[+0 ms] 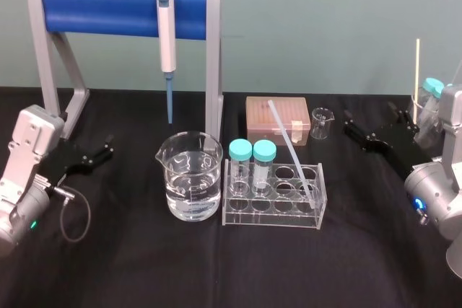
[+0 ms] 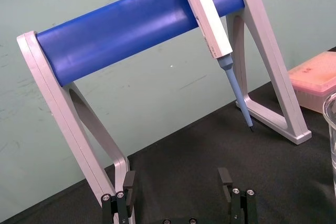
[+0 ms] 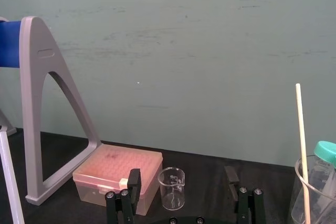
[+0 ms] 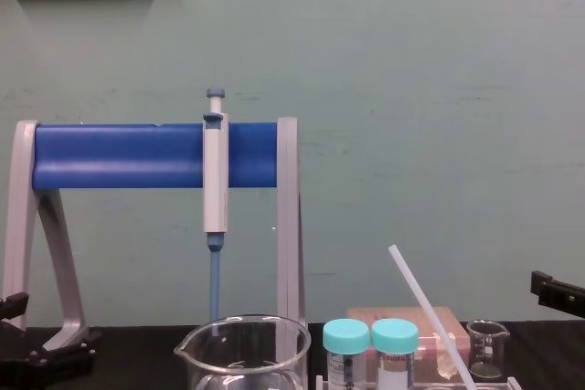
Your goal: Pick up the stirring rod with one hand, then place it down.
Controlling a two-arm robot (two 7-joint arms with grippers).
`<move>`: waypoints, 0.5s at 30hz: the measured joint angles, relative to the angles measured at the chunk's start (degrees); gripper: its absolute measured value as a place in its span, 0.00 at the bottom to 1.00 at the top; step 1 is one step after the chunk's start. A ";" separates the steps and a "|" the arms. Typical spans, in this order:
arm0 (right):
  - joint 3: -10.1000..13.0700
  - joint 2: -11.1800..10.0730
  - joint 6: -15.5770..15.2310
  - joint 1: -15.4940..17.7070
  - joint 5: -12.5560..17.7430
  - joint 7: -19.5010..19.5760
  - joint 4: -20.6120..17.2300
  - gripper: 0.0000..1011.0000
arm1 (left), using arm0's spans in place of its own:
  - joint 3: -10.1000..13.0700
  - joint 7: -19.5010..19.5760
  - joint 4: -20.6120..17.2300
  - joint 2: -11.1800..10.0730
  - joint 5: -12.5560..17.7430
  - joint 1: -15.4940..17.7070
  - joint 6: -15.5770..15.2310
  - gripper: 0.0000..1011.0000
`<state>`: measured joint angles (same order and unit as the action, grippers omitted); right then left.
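**Rod waits in rack as both grippers stand open**

The stirring rod (image 1: pixel 289 143), thin and white, leans in the clear test-tube rack (image 1: pixel 271 216) at the middle of the black table (image 1: pixel 216 272). Its foot sits in a hole at the rack's right end, and its top tilts left and away towards the pink tip box (image 1: pixel 278 117). The lean leaves its upper length free above the rack, likely the easiest place to grip.

The right gripper (image 3: pixel 182 177) hovers to the right of the rack, near the small beaker (image 1: pixel 322 122). Its jaws are spread and empty, and it looks the better placed for the pick. The left gripper (image 2: pixel 177 179), also spread and empty, sits well apart at the left by the pipette stand (image 1: pixel 213 70), seemingly parked. Two teal-capped tubes (image 1: pixel 253 153) fill the rack's left holes, beside the water beaker (image 1: pixel 189 178).

The rod's foot shows through the clear plastic, resting down in its hole. The chest view cuts off the rack's lower part. At far right, a tan stick (image 1: pixel 417 70) rises from a container half hidden by the right arm.
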<state>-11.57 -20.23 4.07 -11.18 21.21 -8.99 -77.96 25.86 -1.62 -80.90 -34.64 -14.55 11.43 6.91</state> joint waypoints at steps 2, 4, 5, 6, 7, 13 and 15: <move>-0.01 -0.01 0.06 -0.02 0.03 -0.02 -0.04 0.99 | 0.00 0.00 0.00 0.00 0.00 0.00 0.00 0.99; -0.02 -0.02 0.08 -0.02 0.05 -0.03 -0.05 0.99 | 0.00 0.00 0.00 0.00 0.00 0.00 0.00 0.99; -0.02 -0.03 0.08 -0.03 0.05 -0.03 -0.05 0.99 | 0.00 0.00 0.00 0.00 0.00 0.00 0.00 0.99; -0.03 -0.03 0.09 -0.03 0.06 -0.04 -0.05 0.99 | 0.00 0.00 0.00 0.00 0.00 0.00 0.00 0.99; -0.03 -0.03 0.11 -0.04 0.07 -0.05 -0.07 0.99 | 0.00 0.00 0.00 0.00 0.00 0.00 0.00 0.99; -0.03 -0.06 0.16 -0.05 0.10 -0.09 -0.10 0.99 | 0.00 0.00 0.00 0.00 0.00 0.00 0.00 0.99; -0.03 -0.08 0.18 -0.06 0.11 -0.10 -0.12 0.99 | 0.00 0.00 0.00 0.00 0.00 0.00 0.00 0.99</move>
